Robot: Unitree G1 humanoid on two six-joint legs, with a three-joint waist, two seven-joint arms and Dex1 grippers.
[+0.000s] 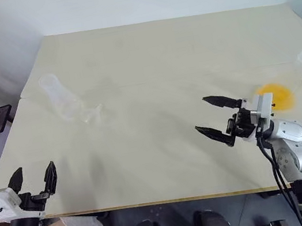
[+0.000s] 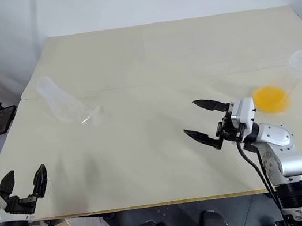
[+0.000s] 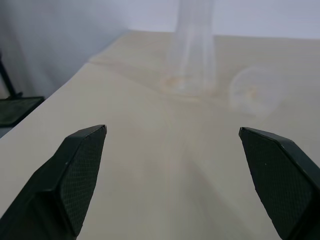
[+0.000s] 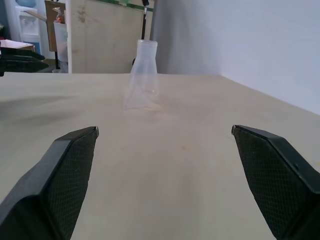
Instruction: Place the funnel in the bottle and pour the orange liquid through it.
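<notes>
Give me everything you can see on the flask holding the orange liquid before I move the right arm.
The flask with the orange liquid is a clear conical one, glass or plastic by its look, with a wide base, a narrow neck and an open round rim. It stands upright on the table, near its right edge. The orange liquid forms a shallow round pool at its bottom. Nothing touches the flask; the open right gripper is apart from it, pointing away.

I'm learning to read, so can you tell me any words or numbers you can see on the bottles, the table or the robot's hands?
There are none to read.
The empty bottle: clear, no label or marks to be seen.
The flask with the orange liquid: no label to be seen.
The funnel: plain.
The table: bare wood colour, no writing.
The left hand and the right hand: black fingers, no lettering.
</notes>
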